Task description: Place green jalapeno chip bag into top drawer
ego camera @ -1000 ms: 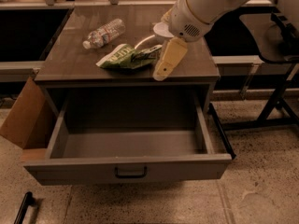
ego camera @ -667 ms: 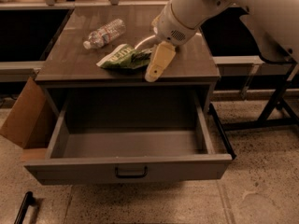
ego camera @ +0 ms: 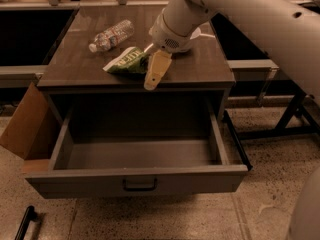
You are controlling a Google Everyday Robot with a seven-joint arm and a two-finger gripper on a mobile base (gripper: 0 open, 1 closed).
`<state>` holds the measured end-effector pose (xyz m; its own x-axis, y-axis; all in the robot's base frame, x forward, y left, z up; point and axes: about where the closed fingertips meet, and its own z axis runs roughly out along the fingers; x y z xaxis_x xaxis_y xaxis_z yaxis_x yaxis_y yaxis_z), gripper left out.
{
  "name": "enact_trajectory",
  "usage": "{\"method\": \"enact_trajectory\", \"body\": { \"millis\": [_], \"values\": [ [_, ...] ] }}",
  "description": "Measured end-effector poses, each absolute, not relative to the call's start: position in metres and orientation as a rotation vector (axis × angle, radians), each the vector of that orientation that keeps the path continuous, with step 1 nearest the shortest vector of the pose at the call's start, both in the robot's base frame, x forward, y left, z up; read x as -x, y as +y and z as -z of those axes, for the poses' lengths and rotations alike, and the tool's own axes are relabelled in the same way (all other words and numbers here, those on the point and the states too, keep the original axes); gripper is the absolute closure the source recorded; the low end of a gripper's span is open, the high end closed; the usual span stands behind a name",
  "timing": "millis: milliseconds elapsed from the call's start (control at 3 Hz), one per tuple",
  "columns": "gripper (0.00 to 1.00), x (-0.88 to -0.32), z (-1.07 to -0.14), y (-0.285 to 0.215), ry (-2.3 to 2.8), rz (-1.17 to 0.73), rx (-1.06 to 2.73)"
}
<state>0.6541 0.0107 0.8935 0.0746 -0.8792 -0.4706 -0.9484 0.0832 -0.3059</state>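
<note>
The white robot arm (ego camera: 240,9) comes down from the upper right of the frame toward the centre. Under it stands a dark wooden cabinet (ego camera: 200,69) on a speckled floor (ego camera: 165,219). The top drawer (ego camera: 75,184) is pulled fully out toward the bottom of the frame, and nothing lies on its grey inside. A brown cardboard box (ego camera: 22,129) leans beside the cabinet at the left edge.

On the cabinet top, toward the upper left, a clear plastic water bottle (ego camera: 112,35) lies on its side. Just below and right of it, near the front edge of the top, lies the green jalapeno chip bag (ego camera: 125,63), crumpled, with white letters facing up. It is on the cabinet and not in the drawer.

The gripper (ego camera: 151,79) is at the right end of the bag, pointing down and slightly left over the front edge. I cannot tell if it is open or closed, but it does not hold the bag.

A small dark pull handle (ego camera: 140,185) sits in the centre of the drawer front.
</note>
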Motion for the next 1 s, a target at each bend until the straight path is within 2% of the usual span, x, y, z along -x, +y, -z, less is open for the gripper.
{"method": "enact_trajectory", "body": {
  "millis": [333,1000],
  "values": [
    [0.14,-0.661,-0.879,0.02,1.818,-0.154,1.84],
    [0.6,-0.664,-0.854,0.029,1.832,-0.14,1.905]
  ]
}}
